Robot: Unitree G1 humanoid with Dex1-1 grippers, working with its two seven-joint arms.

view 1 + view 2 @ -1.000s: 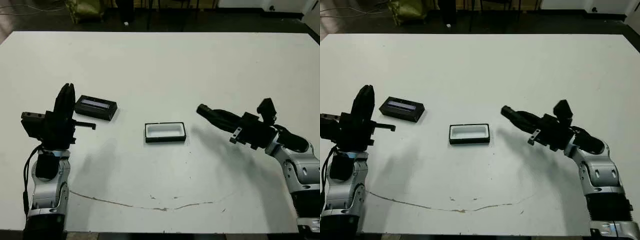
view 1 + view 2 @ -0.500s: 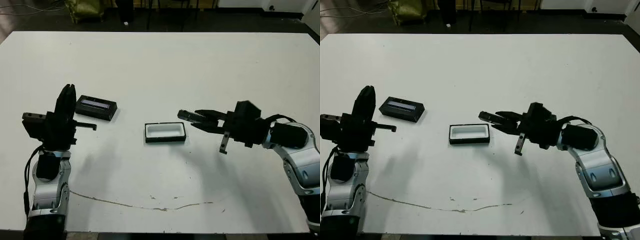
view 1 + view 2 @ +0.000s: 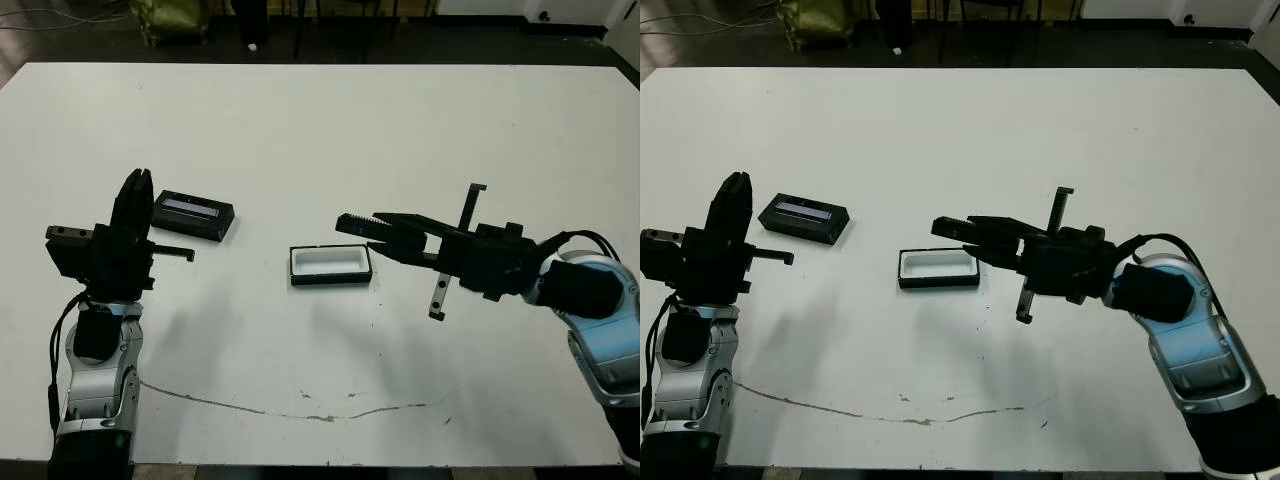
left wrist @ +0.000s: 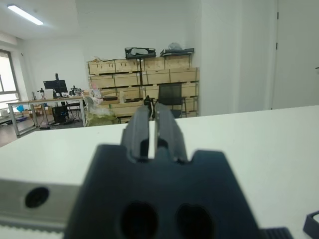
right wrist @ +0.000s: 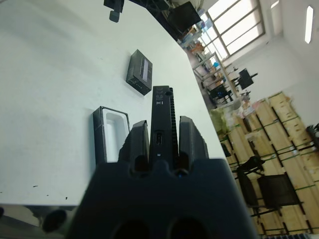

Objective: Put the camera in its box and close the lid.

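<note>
1. Camera [image 5: 161, 112] – slim blk bar, pinched betw the 2 fingers of right gripper [image 3: 372, 232], held in air above the table [image 3: 320, 120], not touching it. In wrist view the bar sticks out past the fingertips, port end facing the lens.
2. Far left: left gripper [image 3: 131, 210] raised upright near table's left edge, pointing up/away. Fingers [image 4: 169, 127] pressed nearly together w/ only a thin slit betw them, nothing held.
3. Just right of the left gripper: lid [image 3: 192, 215] – flat blk cover w/ pale grey strip on top, lying flat on table, apart from box, slightly angled.
4. Centre: box [image 3: 330, 265] – blk walls, white lining, lying open side up on table, nothing inside. Well apart from lid, on lid's right & a bit nearer the robot.
5. Right of box: right gripper's tips reach just above/beside box's right end; can't tell any contact. Fingers lie roughly level, pointing left toward box.
6. Right arm [image 3: 590, 310] runs from lower right corner across to the gripper; thin blk bracket-like part hangs off the gripper body.
7. Table front: thin dark crack-like line [image 3: 300, 405] runs across the white top near the robot's edge.
8. Beyond table in left wrist view: shelves w/ boxes, desks, a chair; blurry, far off.
</note>
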